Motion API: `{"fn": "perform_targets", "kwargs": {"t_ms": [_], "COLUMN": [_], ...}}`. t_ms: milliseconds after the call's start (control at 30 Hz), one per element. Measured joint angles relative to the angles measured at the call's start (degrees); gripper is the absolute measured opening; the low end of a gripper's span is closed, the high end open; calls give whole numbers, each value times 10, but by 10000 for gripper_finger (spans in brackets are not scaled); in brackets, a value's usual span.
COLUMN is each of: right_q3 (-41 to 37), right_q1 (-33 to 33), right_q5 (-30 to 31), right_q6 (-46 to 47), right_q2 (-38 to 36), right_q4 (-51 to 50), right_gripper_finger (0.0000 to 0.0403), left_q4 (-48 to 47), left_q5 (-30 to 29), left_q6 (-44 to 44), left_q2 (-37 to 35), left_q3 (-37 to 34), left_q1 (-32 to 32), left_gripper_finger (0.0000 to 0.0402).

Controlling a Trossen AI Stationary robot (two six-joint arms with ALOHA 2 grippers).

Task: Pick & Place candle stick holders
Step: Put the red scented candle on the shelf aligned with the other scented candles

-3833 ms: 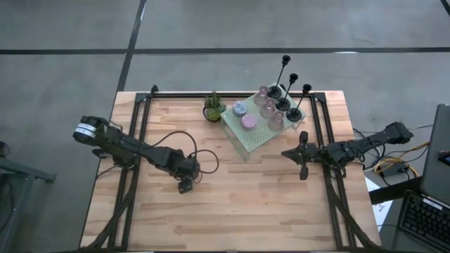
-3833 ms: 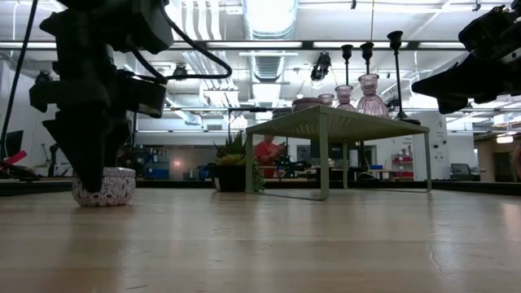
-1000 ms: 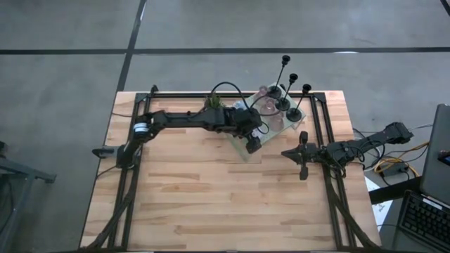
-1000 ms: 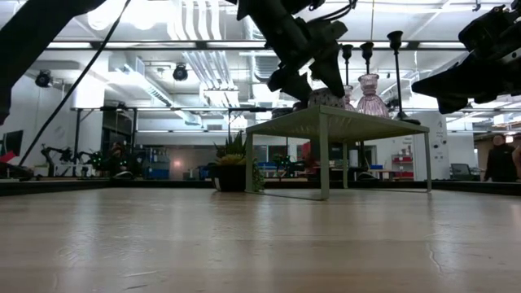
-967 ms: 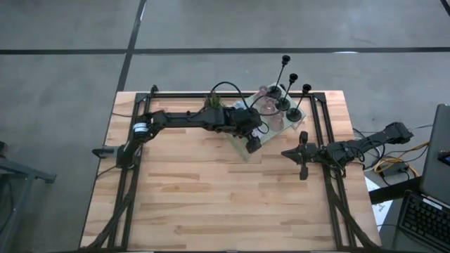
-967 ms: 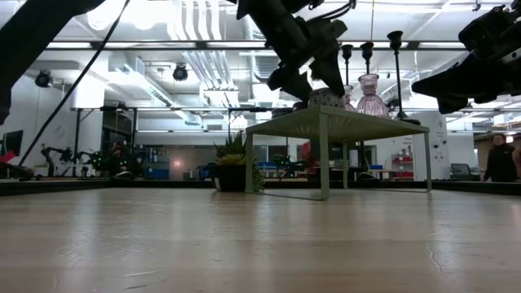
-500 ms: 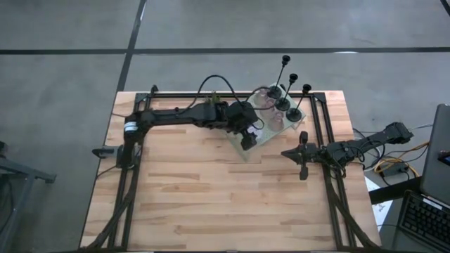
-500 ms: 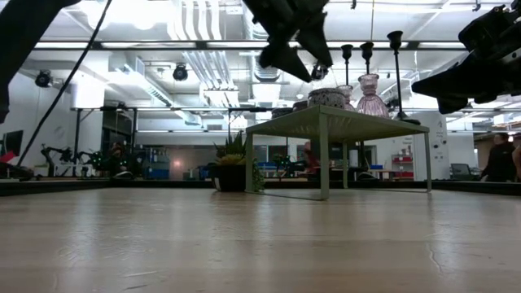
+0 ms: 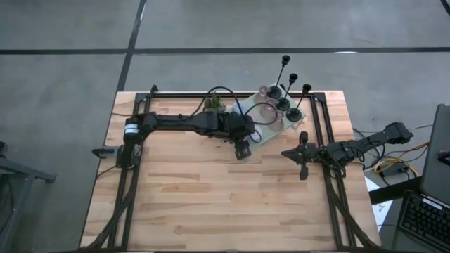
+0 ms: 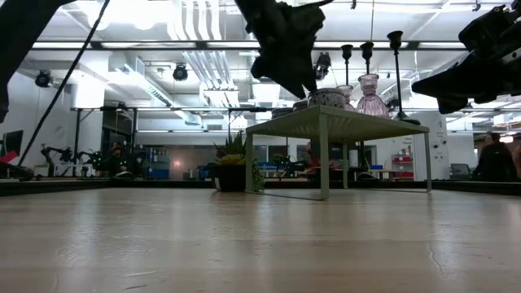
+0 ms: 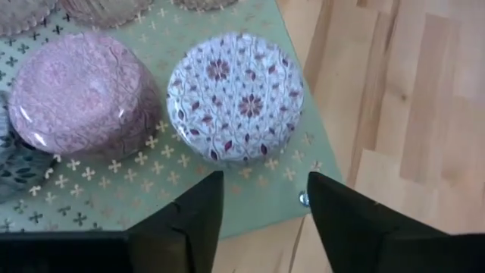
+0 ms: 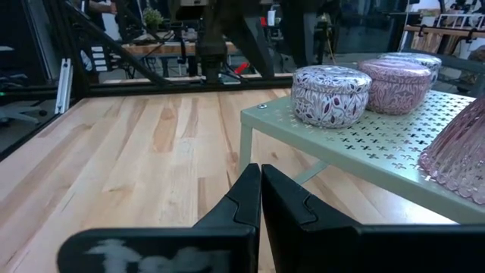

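1. On the pale green platform (image 11: 250,199), near its corner, sits the lilac holder (image 11: 235,97): a squat round tin, its flat lid and side patterned with dark flower and leaf motifs.
2. Beside it, close but whether touching I cannot tell, sits the pink holder (image 11: 79,95), the same round shape with a finer pink pattern; a blue holder (image 11: 17,168) shows only as a sliver at the edge of the left wrist view.
3. Both tins stand upright with lids up; being round, they point no way, and their short axis is vertical.
4. Left tool (image 11: 261,199) hovers over the platform's corner just beside the lilac holder, its fingers apart and holding nothing.
5. From above, the left arm reaches across the surface (image 9: 211,197) from the left side, its tool at the platform's near-left edge.
6. Three black holders (image 9: 285,88) with round bases and thin stems stand upright at the platform's far side, stems vertical; in the overhead view they appear to lean away.
7. Pinkish glass cups (image 10: 370,96) stand near them, ribbed and flaring toward the base.
8. A potted plant (image 9: 214,104) stands on the surface at the platform's left.
9. Right tool (image 12: 260,189) waits right of the platform, fingers pressed together, empty.
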Motion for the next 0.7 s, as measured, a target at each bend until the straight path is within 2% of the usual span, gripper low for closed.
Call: {"fn": "perform_targets", "kwargs": {"t_ms": [200,367,700], "right_q3": [0,0,0], "right_q1": [0,0,0], "right_q5": [0,0,0], "right_q6": [0,2,0], "right_q2": [0,0,0], "right_q4": [0,0,0], "right_gripper_finger": [8,8,8], "left_q4": [33,74,98], "left_q5": [0,-21,-57], "left_q6": [5,22,23], "left_q2": [0,-1,-1], "left_q3": [-39,-39,-41], "left_q1": [1,1,4], "left_gripper_finger": [168,166,166]}}
